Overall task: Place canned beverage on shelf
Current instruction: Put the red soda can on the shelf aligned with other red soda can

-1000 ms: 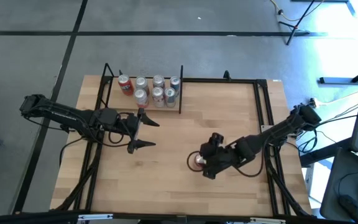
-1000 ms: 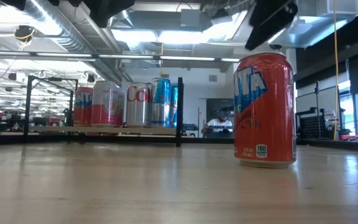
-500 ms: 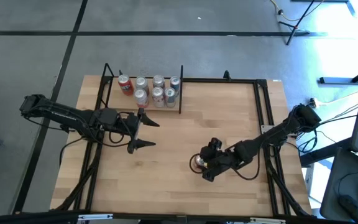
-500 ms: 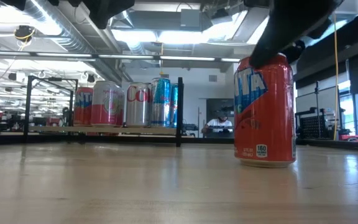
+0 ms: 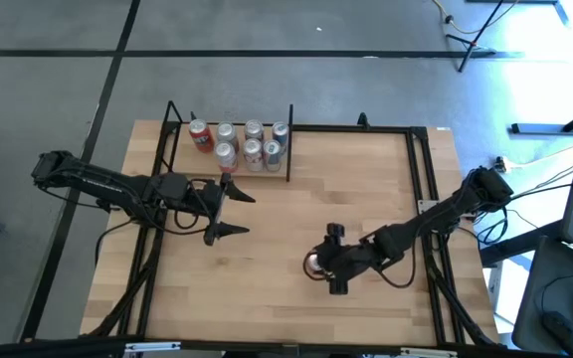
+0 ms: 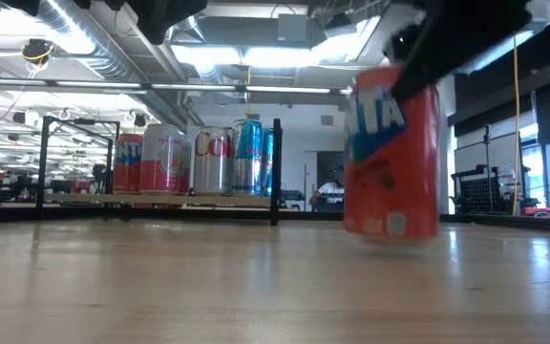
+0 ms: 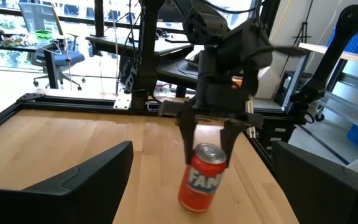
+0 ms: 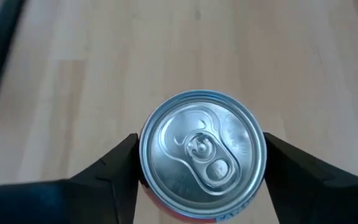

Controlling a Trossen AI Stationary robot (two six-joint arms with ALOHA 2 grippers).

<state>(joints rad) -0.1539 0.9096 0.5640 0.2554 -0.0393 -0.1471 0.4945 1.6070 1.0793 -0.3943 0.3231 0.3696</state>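
— What's around the table?
— A grey concrete floor (image 5: 58, 60), ceiling lights (image 6: 246, 55) and exposed pipes overhead.
— Any furniture?
— An office chair (image 7: 47, 57) by bright windows (image 7: 67, 9).

Right gripper (image 8: 202, 163) clamped (top-down), left gripper (image 5: 229, 211) spread

- Wooden table (image 5: 267, 288): an orange can (image 6: 392, 153) is held tilted just above it, near its middle.
- Shelf (image 5: 288, 159) at the table's far edge, left of centre: seven cans (image 5: 239, 144) on it.
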